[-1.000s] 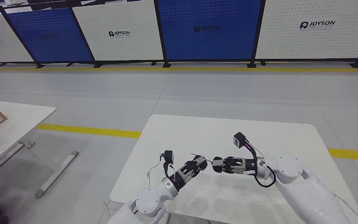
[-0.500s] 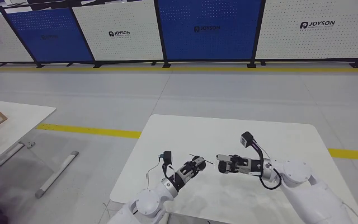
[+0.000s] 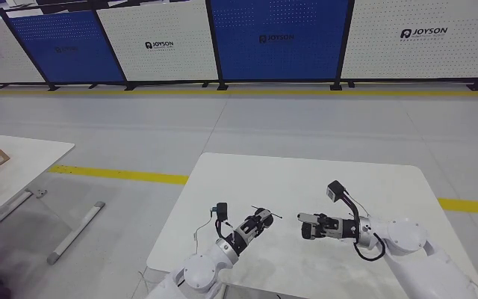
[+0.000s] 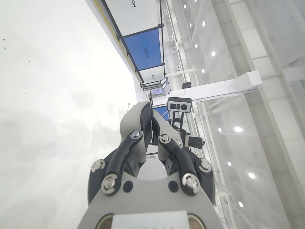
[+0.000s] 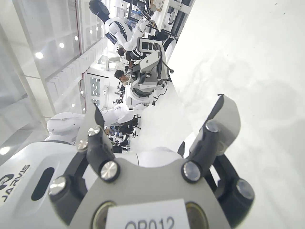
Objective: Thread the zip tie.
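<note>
- Top view is showing the left pincer [image 3: 263, 218] hovering over the white bench [image 3: 314, 176], toward the bench's 7 o'clock side. It is pinching the zip tie [image 3: 276, 217].
- The zip tie is reading as a thin dark strip poking out of that pincer on both sides. Its long axis is running roughly from 10 o'clock to 4 o'clock, and the longer free end is pointing toward the other arm.
- The right pincer [image 3: 304, 225] is hanging at about 3 o'clock from that free end, near it but clearly apart. Its fingers [image 5: 226, 113] are standing wide and gripping nothing.
- Left wrist view is showing the dark pads [image 4: 146, 122] pressing flat against each other. A dark sliver past their tips is probably the tie, though it is too thin to be sure.
- The right arm is sitting nearer the free end, but it is backing away from the tie toward 3 o'clock. The open gap would need lining up with the strip's axis so the tip passes between the fingers.
- Which end is facing the right pincer, head or tail, is not showing clearly enough to say.
</note>
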